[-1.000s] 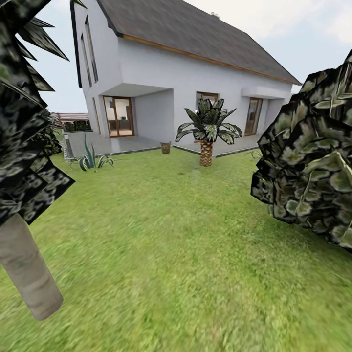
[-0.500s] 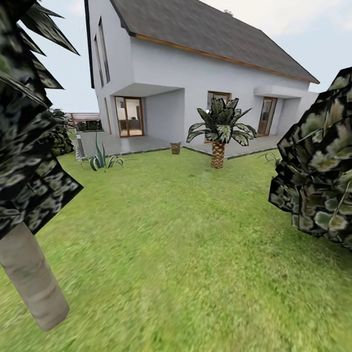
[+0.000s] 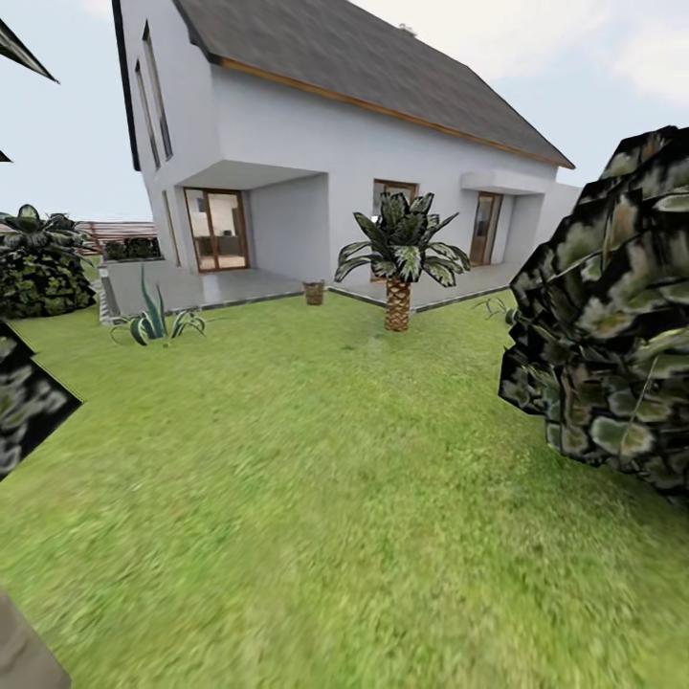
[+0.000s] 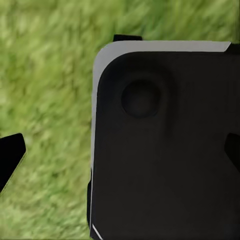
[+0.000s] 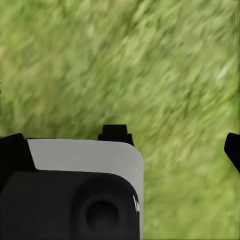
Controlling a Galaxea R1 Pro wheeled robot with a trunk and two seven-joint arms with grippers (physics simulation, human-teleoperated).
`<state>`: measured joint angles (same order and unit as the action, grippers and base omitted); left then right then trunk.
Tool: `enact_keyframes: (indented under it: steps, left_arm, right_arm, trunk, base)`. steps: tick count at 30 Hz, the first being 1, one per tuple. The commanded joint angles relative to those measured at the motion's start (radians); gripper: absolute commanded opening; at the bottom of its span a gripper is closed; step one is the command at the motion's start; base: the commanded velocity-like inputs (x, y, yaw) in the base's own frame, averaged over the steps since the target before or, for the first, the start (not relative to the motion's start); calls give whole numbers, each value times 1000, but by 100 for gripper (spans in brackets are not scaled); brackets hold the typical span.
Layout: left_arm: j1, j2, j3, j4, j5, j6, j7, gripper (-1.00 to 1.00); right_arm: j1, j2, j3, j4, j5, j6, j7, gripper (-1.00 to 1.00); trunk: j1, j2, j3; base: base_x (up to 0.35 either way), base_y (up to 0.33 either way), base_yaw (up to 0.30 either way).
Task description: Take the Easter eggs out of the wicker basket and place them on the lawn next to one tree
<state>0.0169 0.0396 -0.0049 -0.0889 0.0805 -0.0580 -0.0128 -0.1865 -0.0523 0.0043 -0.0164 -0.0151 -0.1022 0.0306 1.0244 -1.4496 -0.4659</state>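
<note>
The lawn (image 3: 325, 498) spreads wide and green up to the white house (image 3: 316, 163) and its grey paving (image 3: 220, 285). At the right stands dark foliage with whitish-green flecks (image 3: 612, 316). A pale trunk (image 3: 24, 655) shows at the lower left corner. A palm (image 3: 399, 258) grows near the paving. The wicker basket (image 3: 314, 292) stands small at the lawn's far edge, just left of the palm, well apart from both wrist cameras, which show blurred grass and dark robot body. The two pincers are open.
</note>
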Motion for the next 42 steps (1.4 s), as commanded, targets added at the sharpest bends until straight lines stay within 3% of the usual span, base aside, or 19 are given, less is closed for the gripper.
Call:
enact_keyframes:
  steps: [1, 42]
  left_arm:
    - [1, 0, -1, -2, 8, -1, -1, 100]
    - [1, 0, 0, -2, 10, 0, -2, 100]
  right_arm:
    - [-1, 0, 1, 1, -2, -4, 3, 100]
    - [-1, -1, 1, 1, -1, -4, 3, 100]
  trunk:
    - [1, 0, -1]
    - [1, 0, -1]
  base:
    - [337, 0, -35]
    - [337, 0, -1]
